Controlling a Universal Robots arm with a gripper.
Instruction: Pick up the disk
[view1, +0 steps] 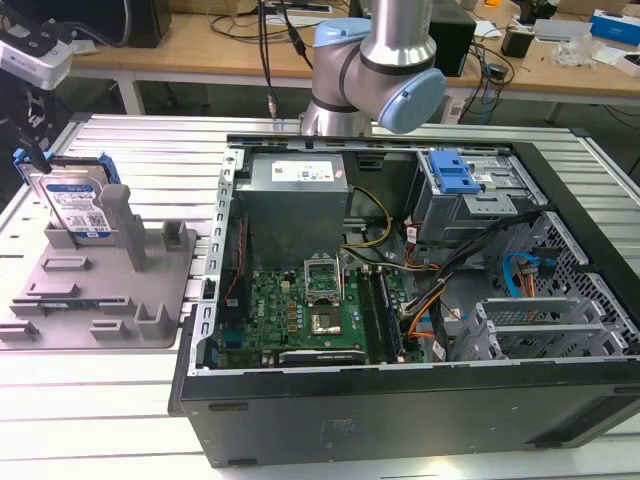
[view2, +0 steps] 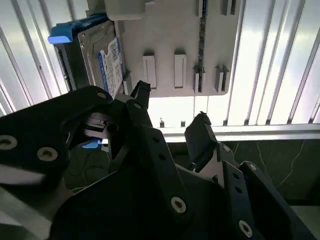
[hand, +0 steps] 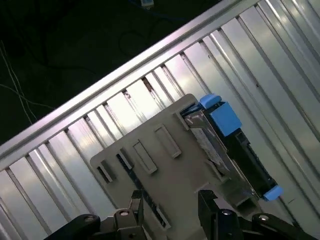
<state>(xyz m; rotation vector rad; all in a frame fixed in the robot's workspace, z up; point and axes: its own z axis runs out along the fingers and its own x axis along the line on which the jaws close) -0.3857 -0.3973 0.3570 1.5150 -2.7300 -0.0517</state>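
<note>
Gripper (view2: 172, 107), fingers spread and empty, hangs near the disk (view1: 78, 205) standing on edge in a grey holder (view1: 150, 300).

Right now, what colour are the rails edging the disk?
Blue; the rails show best in the first wrist view.

The disk (view1: 72, 205) is a flat silver-grey rectangle with a white-and-blue barcode label on its broad face and blue plastic rails (hand: 225, 119) along its edges. It stands upright on one edge, slotted into a grey rack (view1: 150, 290) on the slatted desk (view1: 140, 150). In the exterior view it lies at ten o'clock from the open computer case (view1: 400, 425).
</note>
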